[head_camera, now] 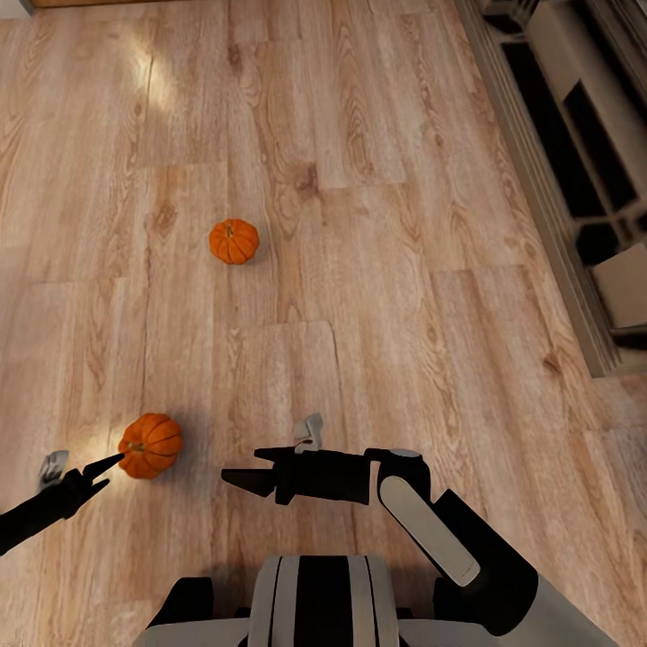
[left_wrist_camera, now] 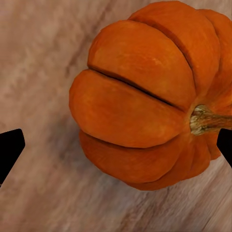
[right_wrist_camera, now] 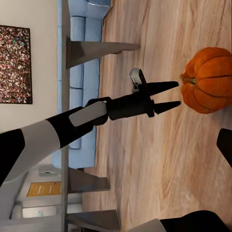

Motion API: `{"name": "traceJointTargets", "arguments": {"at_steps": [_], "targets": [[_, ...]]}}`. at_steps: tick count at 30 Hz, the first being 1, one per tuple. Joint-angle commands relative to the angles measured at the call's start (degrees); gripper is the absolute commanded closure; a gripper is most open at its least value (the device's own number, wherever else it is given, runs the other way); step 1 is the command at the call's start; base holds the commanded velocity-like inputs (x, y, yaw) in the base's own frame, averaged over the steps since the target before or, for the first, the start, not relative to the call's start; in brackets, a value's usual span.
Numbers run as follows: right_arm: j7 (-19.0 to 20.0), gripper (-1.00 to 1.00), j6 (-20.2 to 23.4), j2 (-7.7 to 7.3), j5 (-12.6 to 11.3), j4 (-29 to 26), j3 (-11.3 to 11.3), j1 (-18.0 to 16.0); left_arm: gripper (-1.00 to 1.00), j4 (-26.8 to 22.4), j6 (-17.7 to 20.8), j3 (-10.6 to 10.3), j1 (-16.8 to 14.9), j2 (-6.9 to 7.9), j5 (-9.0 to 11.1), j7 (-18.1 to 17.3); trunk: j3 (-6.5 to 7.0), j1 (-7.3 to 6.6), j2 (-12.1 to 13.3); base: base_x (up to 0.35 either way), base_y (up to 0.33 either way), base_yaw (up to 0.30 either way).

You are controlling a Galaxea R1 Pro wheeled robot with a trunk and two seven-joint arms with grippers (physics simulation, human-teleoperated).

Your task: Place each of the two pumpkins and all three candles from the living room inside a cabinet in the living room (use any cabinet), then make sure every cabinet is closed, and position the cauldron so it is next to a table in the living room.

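Note:
Two orange pumpkins lie on the wooden floor. The near pumpkin (head_camera: 150, 445) (left_wrist_camera: 145, 96) (right_wrist_camera: 210, 79) sits upright, stem up. My left gripper (head_camera: 112, 472) (right_wrist_camera: 178, 94) is open right at it, its black fingertips (left_wrist_camera: 10, 150) spread on either side and not touching. The far pumpkin (head_camera: 234, 241) sits upright farther out on the floor. My right gripper (head_camera: 241, 465) is open and empty, pointing left at mid-floor, a short way right of the near pumpkin. Candles and cauldron are out of view.
The low cabinet (head_camera: 575, 180) runs along the right edge with dark open compartments. In the right wrist view, the grey coffee table (right_wrist_camera: 96, 47) on slab legs stands behind my left arm, with a blue sofa (right_wrist_camera: 82, 77) and a wall picture (right_wrist_camera: 14, 65) beyond.

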Motion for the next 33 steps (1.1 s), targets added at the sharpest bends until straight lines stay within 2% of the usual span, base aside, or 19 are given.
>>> {"name": "traceJointTargets", "arguments": {"at_steps": [1, 25, 33], "targets": [[0.0, -1.0, 0.1, -0.02, -0.1, 0.0, 0.0, 0.0, -1.0, -0.4, 0.4, 0.0, 0.0, 0.0, 0.3, -0.1, -0.03, -0.01, 0.0, 0.0, 0.0, 0.0], [0.0, -1.0, 0.1, 0.07, -0.1, 0.0, 0.0, 0.0, -1.0, -0.9, 0.4, 0.0, 0.0, 0.0, 0.1, 0.0, -0.03, -0.01, 0.0, 0.001, -0.034, 0.0], [0.0, -1.0, 0.1, 0.07, -0.1, 0.0, 0.0, 0.0, -1.0, -0.9, 0.4, 0.0, 0.0, 0.0, 0.1, 0.0, -0.03, -0.01, 0.0, 0.083, 0.0, 0.0]]}}
